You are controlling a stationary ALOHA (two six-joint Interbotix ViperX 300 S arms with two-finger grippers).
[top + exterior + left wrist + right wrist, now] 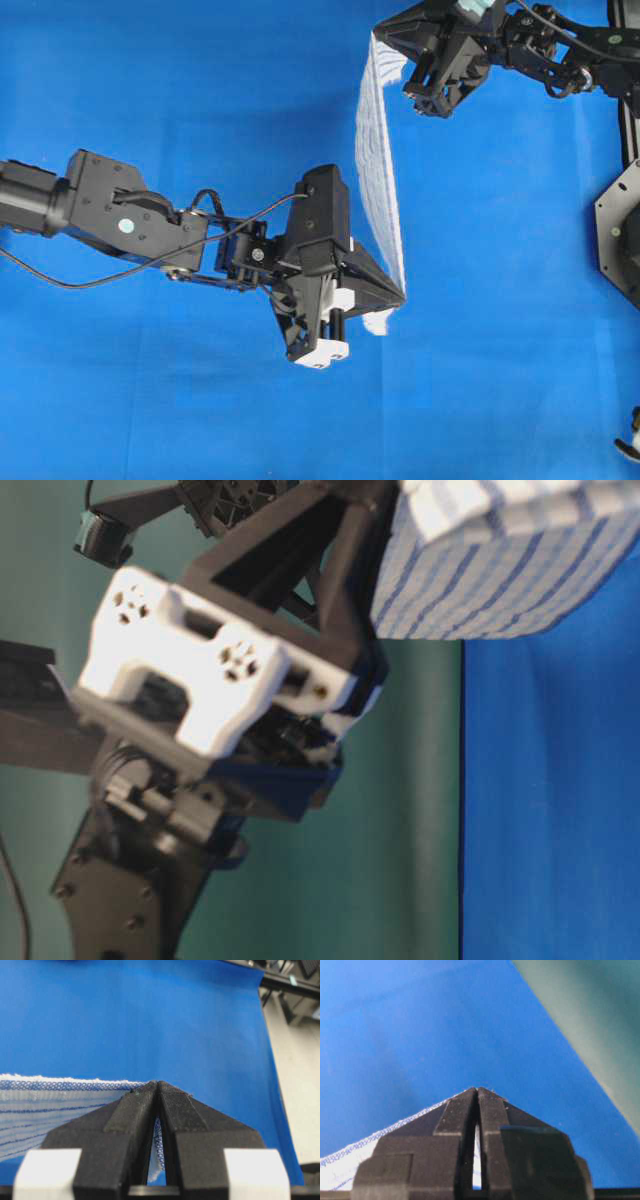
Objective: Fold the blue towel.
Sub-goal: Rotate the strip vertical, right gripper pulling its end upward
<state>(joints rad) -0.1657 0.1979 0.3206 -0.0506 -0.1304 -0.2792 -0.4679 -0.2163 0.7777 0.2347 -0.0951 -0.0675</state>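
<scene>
Blue towel (378,170) — white weave with thin blue stripes — hangs stretched in the air above the blue-covered desk (200,90), pulled taut between the two claws. In the overhead view it runs as a narrow band from about one o'clock down towards five o'clock of the picture's centre. Left claw (398,296) is closed on the towel's lower corner; its wrist view shows the two black fingers (135,1110) pressed together on the cloth, with the striped edge trailing off towards nine o'clock. Right claw (382,40) is likewise clamped shut on the upper corner — in its wrist view a sliver of white fabric shows between the fingers (457,1110). From table level the towel sits at one o'clock.
</scene>
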